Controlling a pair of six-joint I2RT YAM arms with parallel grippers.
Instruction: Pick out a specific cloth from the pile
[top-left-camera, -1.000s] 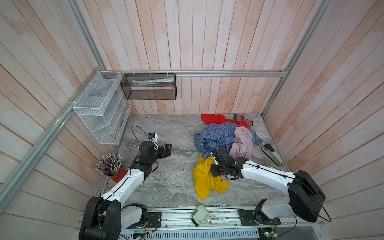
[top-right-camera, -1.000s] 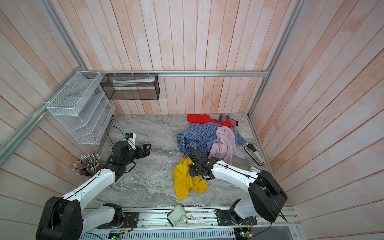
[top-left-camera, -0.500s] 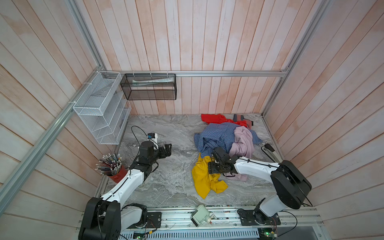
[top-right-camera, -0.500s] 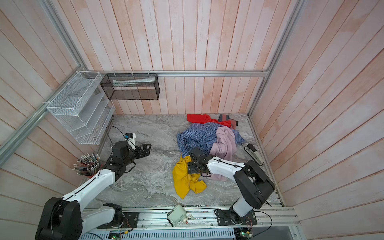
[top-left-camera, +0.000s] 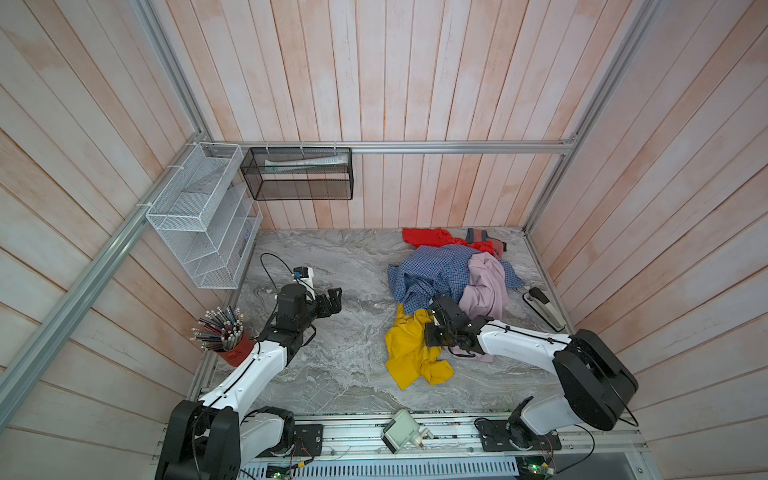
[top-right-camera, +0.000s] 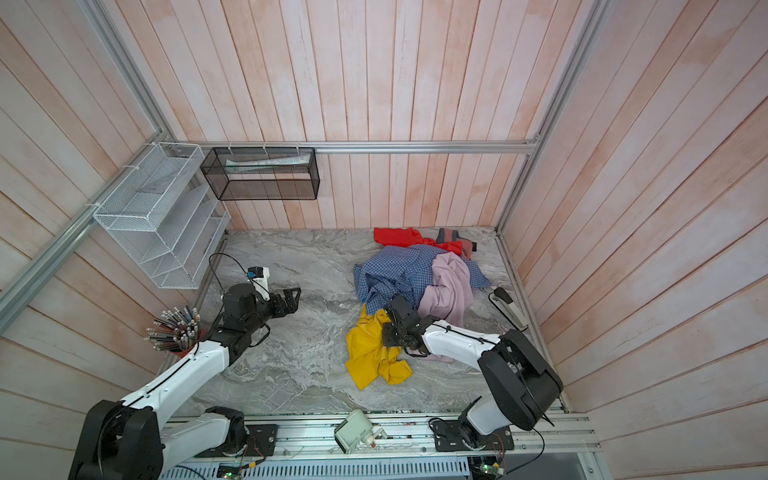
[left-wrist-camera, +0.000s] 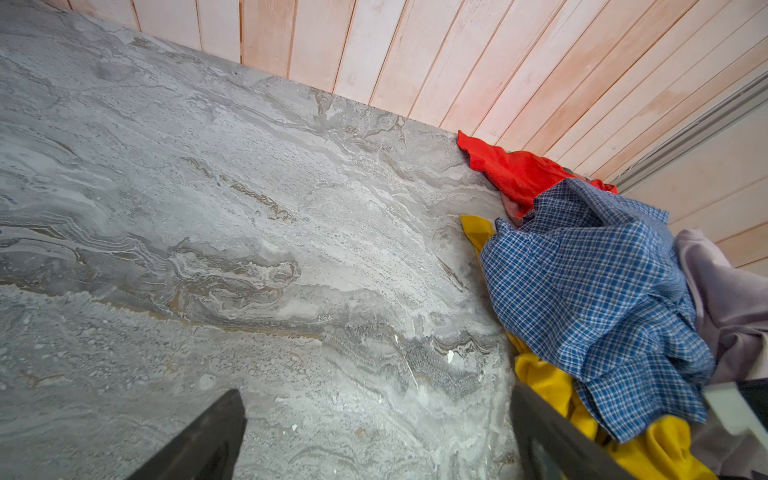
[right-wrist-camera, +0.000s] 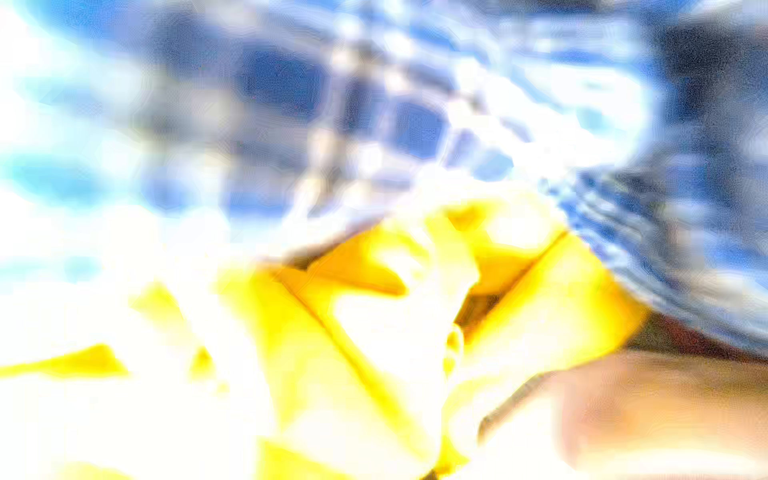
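Observation:
The cloth (top-left-camera: 409, 353) is bright yellow and lies crumpled on the marble table, its far end tucked under the pile's blue checked shirt (top-left-camera: 432, 270); it also shows in the other top view as the cloth (top-right-camera: 370, 353). My right gripper (top-left-camera: 430, 322) is pushed into the cloth's upper edge beside the shirt, shut on the yellow fabric, with its fingertips buried. The right wrist view is a blurred close-up of the cloth (right-wrist-camera: 332, 332). A pale lilac shirt (top-left-camera: 486, 286) and a red cloth (top-left-camera: 428, 237) lie in the pile. My left gripper (top-left-camera: 334, 301) hovers open at left, far from the clothes.
A red cup of pencils (top-left-camera: 226, 332) stands by the left arm. A stapler (top-left-camera: 544, 307) lies along the right wall. A white wire rack (top-left-camera: 199, 224) and a black mesh basket (top-left-camera: 299, 174) hang on the walls. A small grey-and-pink piece (top-left-camera: 478, 235) sits in the back corner.
The right gripper pushed a little further toward the pile's edge, opened wider and has now closed in the yellow fabric; its arm shifted. The left arm has not moved.

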